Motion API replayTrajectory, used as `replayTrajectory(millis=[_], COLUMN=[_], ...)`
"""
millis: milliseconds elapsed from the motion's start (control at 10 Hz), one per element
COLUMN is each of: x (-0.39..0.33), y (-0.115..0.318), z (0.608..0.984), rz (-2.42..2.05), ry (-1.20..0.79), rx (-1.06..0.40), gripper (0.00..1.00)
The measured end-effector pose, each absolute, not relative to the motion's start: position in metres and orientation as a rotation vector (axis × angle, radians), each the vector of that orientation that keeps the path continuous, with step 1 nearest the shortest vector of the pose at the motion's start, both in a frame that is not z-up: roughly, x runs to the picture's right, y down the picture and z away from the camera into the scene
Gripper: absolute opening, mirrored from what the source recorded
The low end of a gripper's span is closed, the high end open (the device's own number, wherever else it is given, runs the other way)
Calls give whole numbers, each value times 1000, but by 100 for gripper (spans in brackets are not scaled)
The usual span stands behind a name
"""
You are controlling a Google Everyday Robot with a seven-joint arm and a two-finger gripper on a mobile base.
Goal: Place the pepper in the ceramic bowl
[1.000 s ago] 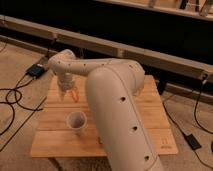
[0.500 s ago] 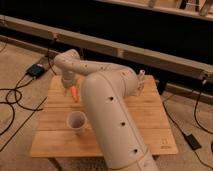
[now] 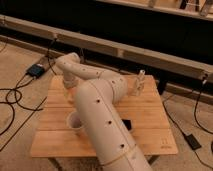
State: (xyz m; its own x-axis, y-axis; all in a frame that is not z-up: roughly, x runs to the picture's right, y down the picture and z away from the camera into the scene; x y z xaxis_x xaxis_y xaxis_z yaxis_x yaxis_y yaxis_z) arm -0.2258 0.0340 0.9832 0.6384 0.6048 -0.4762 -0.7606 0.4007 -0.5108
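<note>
My gripper [image 3: 70,87] hangs over the far left part of the wooden table [image 3: 150,107]. It is largely covered by my own thick beige arm [image 3: 100,107], which crosses the middle of the view. The pepper does not show; it is hidden or out of view. The ceramic bowl does not show either; my arm covers the table's middle. A white paper cup [image 3: 75,121] stands at the front left, partly behind the arm.
A clear bottle-like object [image 3: 138,82] stands at the table's back right. A small black object [image 3: 127,124] lies beside my arm. Cables and a black box [image 3: 36,70] lie on the floor to the left. A dark wall base runs behind the table.
My arm has swung to the left and covers less of the table. The orange-red piece seen at the gripper before is now mostly hidden.
</note>
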Motion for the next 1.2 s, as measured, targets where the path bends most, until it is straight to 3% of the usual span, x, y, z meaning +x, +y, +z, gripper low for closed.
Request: replayTrajectory(millis=[400,600,1200], x=[-232,-232,-198], y=[7,-4,-52], z=[992,988,934], rz=[876,874,882], ry=[172,155,156], rx=[-763,-759,-713], gripper=[17,1,0])
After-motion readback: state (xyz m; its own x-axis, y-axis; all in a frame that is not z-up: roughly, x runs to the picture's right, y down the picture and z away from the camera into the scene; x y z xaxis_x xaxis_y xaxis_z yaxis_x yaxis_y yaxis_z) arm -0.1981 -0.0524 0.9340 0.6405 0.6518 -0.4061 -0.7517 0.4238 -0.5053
